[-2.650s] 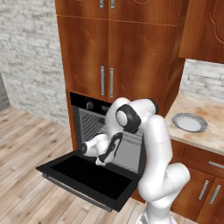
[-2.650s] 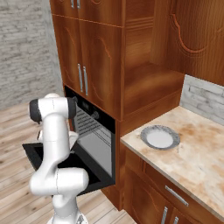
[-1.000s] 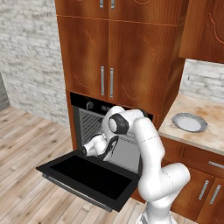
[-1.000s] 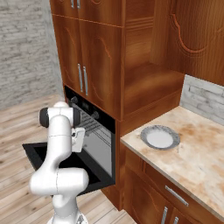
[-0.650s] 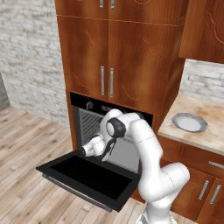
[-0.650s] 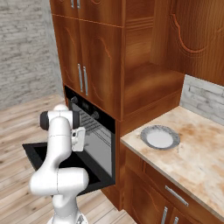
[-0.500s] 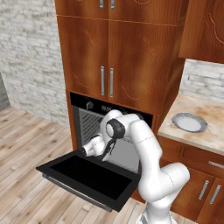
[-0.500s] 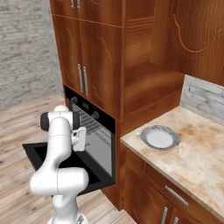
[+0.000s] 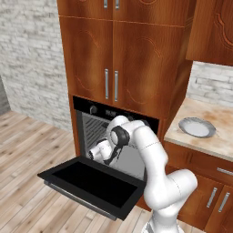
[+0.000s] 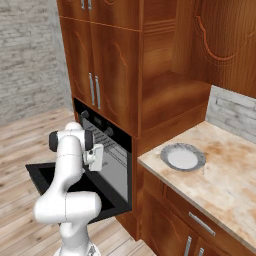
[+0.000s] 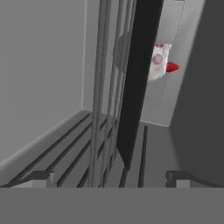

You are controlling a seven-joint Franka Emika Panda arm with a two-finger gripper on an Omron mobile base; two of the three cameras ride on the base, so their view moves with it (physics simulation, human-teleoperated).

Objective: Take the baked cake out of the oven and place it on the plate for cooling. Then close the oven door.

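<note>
1. The oven door [image 9: 93, 182] hangs fully down, flat, with free floor around its front edge.
2. The gripper [image 11: 109, 177] is inside the oven [image 10: 112, 150], its fingers spread wide and holding nothing.
3. In the hand view the cake [image 11: 158, 61] sits at 1 o'clock, deep at the back, just beside the edge of a dark tray [image 11: 135, 83] that appears upright in this rolled view.
4. Wire racks [image 11: 105, 87] stand at 11 o'clock, close to the tray.
5. The plate [image 10: 183, 157] lies on the counter [image 10: 225, 175], well apart from the oven.
</note>
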